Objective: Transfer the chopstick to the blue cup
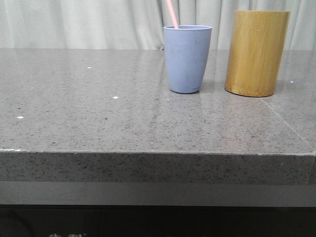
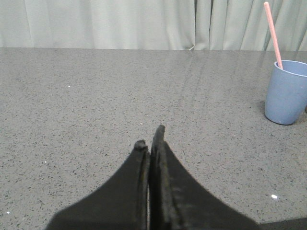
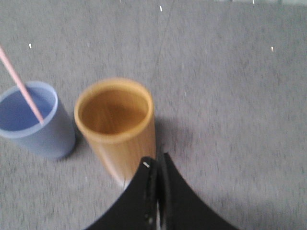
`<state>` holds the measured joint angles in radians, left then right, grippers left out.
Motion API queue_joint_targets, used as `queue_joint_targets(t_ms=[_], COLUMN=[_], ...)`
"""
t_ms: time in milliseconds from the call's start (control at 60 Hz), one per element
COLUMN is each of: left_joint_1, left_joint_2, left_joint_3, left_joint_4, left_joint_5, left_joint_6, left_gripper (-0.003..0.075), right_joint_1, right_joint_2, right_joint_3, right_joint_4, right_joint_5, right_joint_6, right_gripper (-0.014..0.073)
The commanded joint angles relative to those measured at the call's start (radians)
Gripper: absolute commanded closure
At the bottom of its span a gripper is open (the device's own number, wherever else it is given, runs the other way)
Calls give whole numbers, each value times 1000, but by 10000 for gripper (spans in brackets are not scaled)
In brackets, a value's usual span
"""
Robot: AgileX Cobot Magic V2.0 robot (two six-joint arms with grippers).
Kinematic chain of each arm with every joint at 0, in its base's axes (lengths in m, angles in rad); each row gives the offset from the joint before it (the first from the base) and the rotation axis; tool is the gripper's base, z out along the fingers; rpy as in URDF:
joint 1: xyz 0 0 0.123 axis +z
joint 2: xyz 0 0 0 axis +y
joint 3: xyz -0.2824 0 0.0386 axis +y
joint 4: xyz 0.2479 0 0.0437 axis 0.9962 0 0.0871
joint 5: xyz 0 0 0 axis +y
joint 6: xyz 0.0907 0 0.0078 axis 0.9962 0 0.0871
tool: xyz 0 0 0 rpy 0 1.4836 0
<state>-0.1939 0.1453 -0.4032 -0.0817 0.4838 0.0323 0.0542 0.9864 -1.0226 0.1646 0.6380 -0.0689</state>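
Both hands, left hand (image 2: 149, 136) and right hand (image 3: 157, 160), are pressed closed, empty; chopstick (image 1: 172, 14), leaning in blue cup (image 1: 187, 58), is judged light, stiff, slippery, best gripped mid-shaft.

chopstick (image 1: 171, 13): top cut off, foot hidden in blue cup (image 1: 187, 59) | right wrist view: blurred

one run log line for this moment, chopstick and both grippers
pale pink chopstick: standing tilted in matte blue tumbler | bamboo cylinder: empty | left gripper: shut, holding nothing | right gripper: shut, holding nothing

no text can be read; only cut-off white marks on the dark panel (image 1: 66, 234).
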Motion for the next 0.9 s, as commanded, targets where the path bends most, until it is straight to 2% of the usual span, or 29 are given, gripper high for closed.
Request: queue_joint_targets(t_ms=[0,217,433,667,883], left_joint_1=[0,0,0,0,0], left_joint_2=[12,12,12,12,12], left_joint_3=[-27,-27,-27,-27,-27], left_joint_4=[-12,-12,-12,-12,-12], left_joint_5=[-85,-85,-85,-85,-85], left_joint_6=[-8,-8,-8,-8,-8], left_gripper=[739,739,739,739,739], right_joint_1=[-7,-7,-7,-7,-7], right_joint_2=[-125,-413,-662,-844,-859], right_joint_3=[103,400,593,690,690], right_joint_4=[9,10,10,10,10], right_joint_5=[-130,-263,-294,-379,-366], right_joint_6=[-4,-4,-4,-4,-4], right_gripper=[662,662,662,662,662])
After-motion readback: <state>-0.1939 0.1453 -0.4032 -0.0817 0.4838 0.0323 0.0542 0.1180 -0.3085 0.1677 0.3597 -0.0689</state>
